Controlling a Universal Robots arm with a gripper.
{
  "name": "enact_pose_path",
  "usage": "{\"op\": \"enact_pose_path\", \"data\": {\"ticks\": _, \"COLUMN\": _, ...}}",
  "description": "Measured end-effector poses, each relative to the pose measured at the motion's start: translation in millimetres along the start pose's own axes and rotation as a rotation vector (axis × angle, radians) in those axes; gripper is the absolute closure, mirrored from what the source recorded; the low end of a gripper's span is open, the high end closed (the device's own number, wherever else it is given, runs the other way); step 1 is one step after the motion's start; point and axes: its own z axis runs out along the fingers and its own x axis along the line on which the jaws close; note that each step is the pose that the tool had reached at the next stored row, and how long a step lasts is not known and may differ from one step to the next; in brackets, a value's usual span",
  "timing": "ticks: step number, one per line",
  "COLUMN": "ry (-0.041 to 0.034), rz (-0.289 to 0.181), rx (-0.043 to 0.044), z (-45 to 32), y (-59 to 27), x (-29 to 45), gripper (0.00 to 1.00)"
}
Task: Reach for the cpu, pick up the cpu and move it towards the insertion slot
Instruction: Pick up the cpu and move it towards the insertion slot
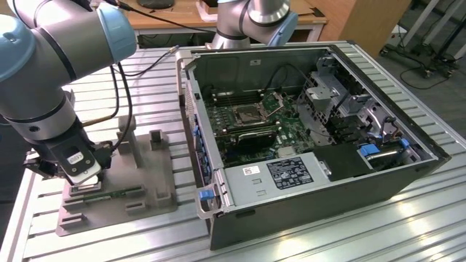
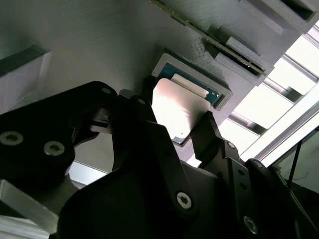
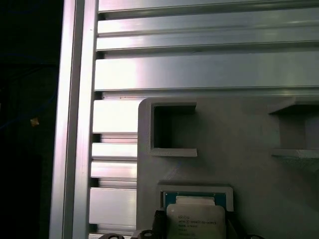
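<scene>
In the exterior view the arm's wrist hides the tip of the gripper (image 1: 84, 179) and the patch of grey fixture (image 1: 156, 183) beneath it, and the insertion slot (image 1: 250, 113) is too small to show its contacts. In the second wrist view the gripper's black body covers one corner and flank of the cpu (image 2: 175, 104) (whether it touches the chip there cannot be told), while in the first wrist view the picture's edge cuts the cpu (image 3: 195, 221) off.
</scene>
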Motion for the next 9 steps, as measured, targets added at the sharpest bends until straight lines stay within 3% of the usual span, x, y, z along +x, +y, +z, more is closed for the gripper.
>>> {"op": "enact_pose_path", "data": {"ticks": 9, "ry": -0.0003, "rz": 0.000, "rx": 0.0000, "z": -6.1, "y": 0.4, "x": 0.0, "gripper": 0.45}}
